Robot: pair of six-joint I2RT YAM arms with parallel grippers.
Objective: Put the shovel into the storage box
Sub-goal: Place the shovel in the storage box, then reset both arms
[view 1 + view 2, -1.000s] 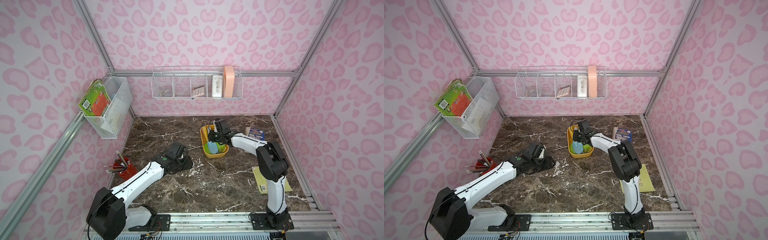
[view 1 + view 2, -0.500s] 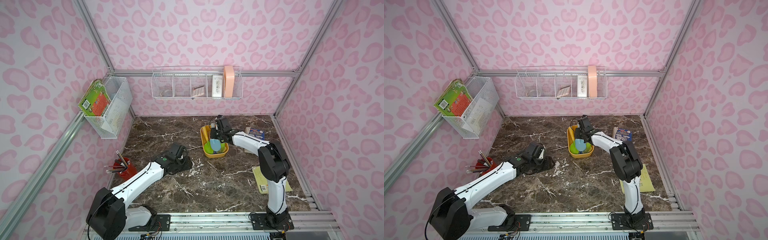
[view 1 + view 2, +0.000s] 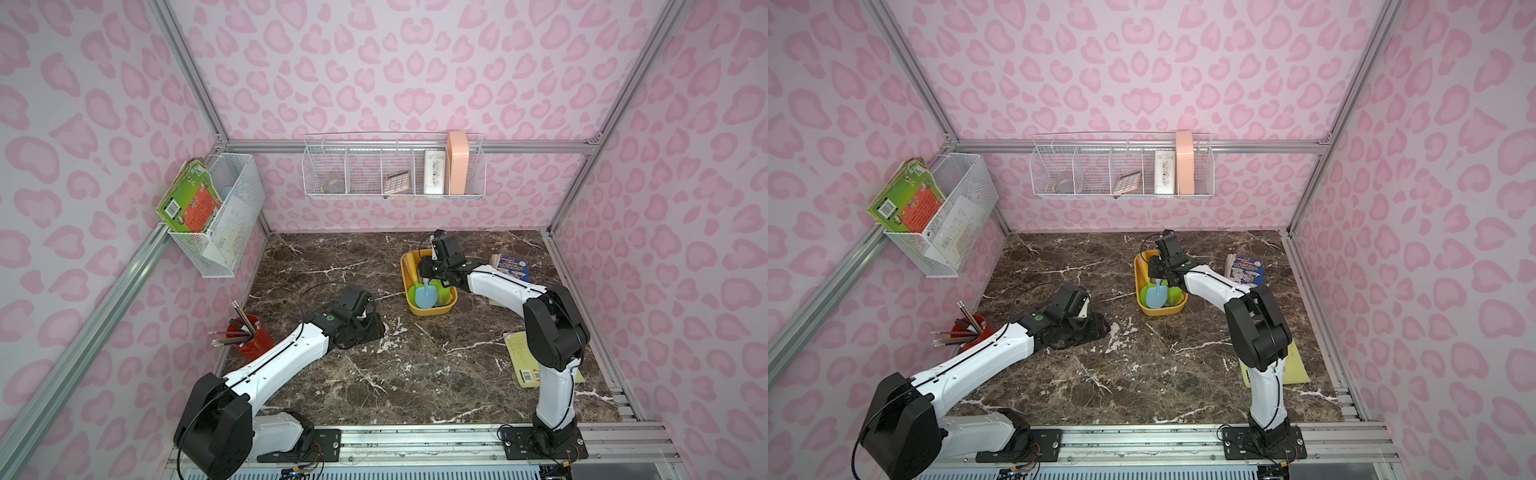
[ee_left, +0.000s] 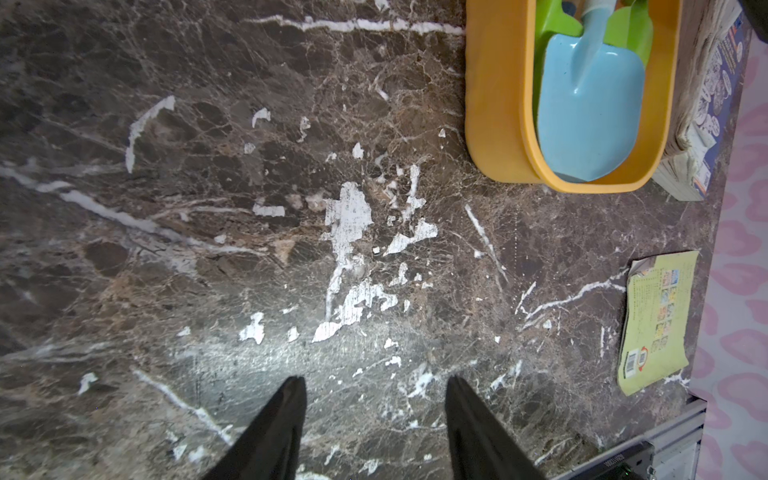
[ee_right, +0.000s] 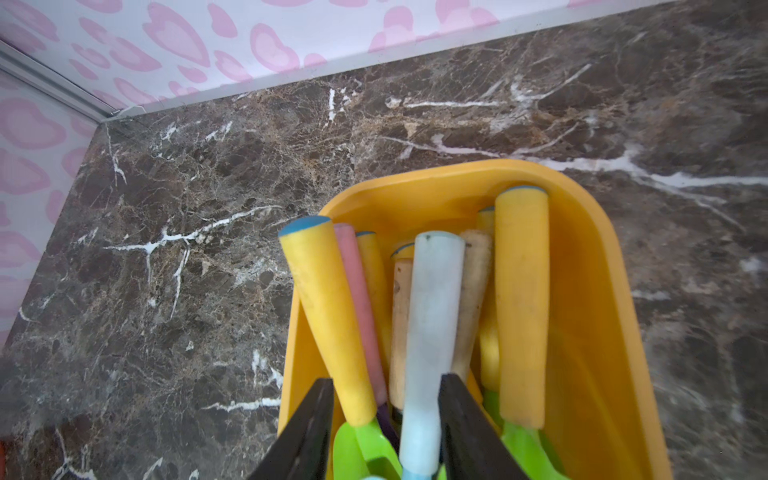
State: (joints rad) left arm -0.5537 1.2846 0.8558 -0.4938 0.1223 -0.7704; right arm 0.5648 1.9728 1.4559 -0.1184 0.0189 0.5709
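Currently blue shovel lies inside storage box. Right claw spread, straddling its pale handle; left claw spread above desk.

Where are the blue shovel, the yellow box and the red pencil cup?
blue shovel (image 3: 424, 296): in a top view, its blade.
storage box (image 3: 431, 311): in a top view, its near wall.
red pencil cup (image 3: 250, 340): in a top view, its side.
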